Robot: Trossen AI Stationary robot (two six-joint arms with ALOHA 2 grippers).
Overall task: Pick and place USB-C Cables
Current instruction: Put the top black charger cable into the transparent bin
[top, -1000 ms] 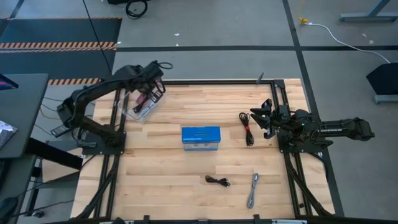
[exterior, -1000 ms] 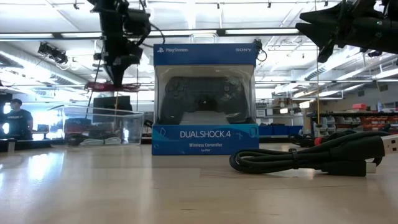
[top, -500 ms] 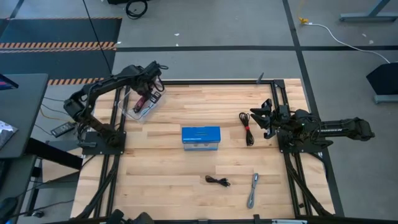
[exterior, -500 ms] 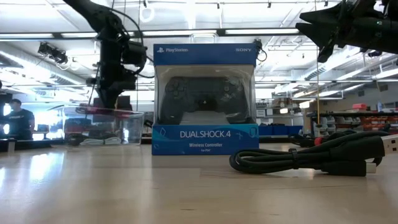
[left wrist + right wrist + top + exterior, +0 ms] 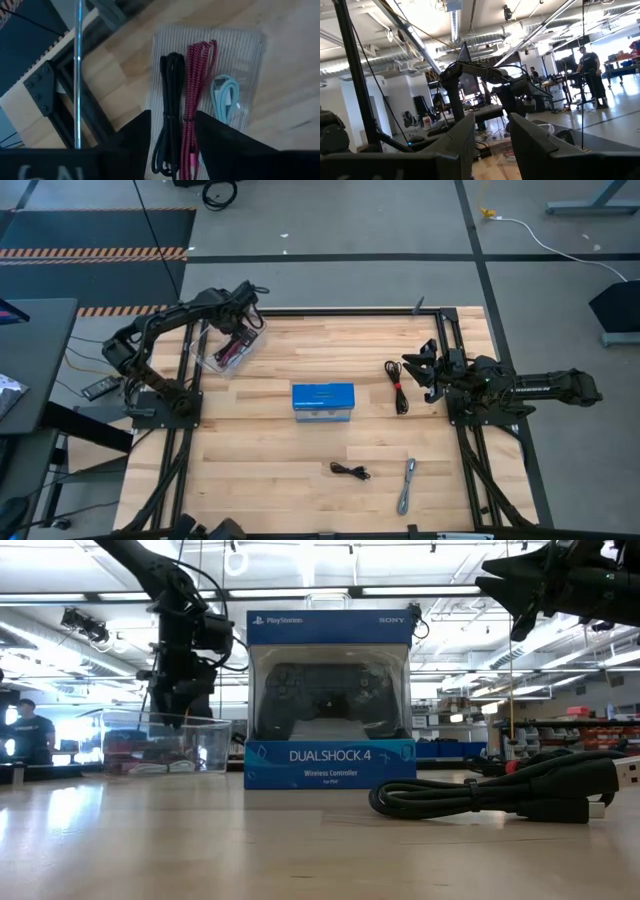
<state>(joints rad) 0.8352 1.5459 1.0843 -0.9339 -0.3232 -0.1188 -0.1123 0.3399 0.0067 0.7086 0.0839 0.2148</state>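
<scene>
Left hand [image 5: 172,131], fingers parted, hangs over maroon cable [image 5: 198,80] in the tub [image 5: 250,60]; lifting carelessly could snag it.

Pale wooden table [image 5: 300,450], clear plastic tub [image 5: 250,45]

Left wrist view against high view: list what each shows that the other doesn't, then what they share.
Only the left wrist view shows the contents of the clear tub one by one: a black cable, a maroon cable and a pale blue cable lying side by side, with the left gripper open above them.

Only the high view shows the blue box, three cables loose on the table (black, black, silver-grey), and the right gripper waiting near one.

Both show the tub and the maroon cable in it.
</scene>
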